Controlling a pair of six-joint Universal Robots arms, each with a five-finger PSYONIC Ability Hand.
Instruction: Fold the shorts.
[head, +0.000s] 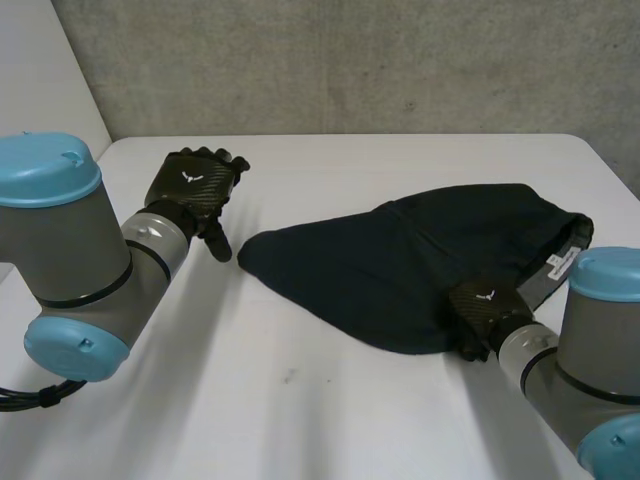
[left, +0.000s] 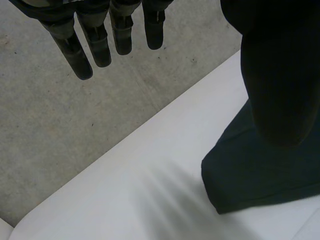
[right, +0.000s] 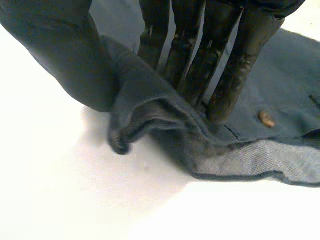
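The dark navy shorts (head: 400, 260) lie bunched on the right half of the white table (head: 300, 400), with the waistband and its white label (head: 560, 262) at the right end. My right hand (head: 480, 312) is at the near edge of the shorts by the waistband. In the right wrist view its fingers (right: 225, 60) press on the shorts (right: 290, 85) and pinch a fold of cloth (right: 145, 112) against the thumb (right: 65, 55). My left hand (head: 195, 185) hovers left of the shorts, apart from them. Its fingers (left: 95, 40) are straight and hold nothing, and a corner of the shorts (left: 250, 175) lies beyond its thumb (left: 275, 75).
A grey concrete wall (head: 350, 60) stands behind the table's far edge. The grey lining (right: 250, 160) of the waistband and a small brown button (right: 266, 119) show beside my right hand's fingertips. Bare table stretches in front of and left of the shorts.
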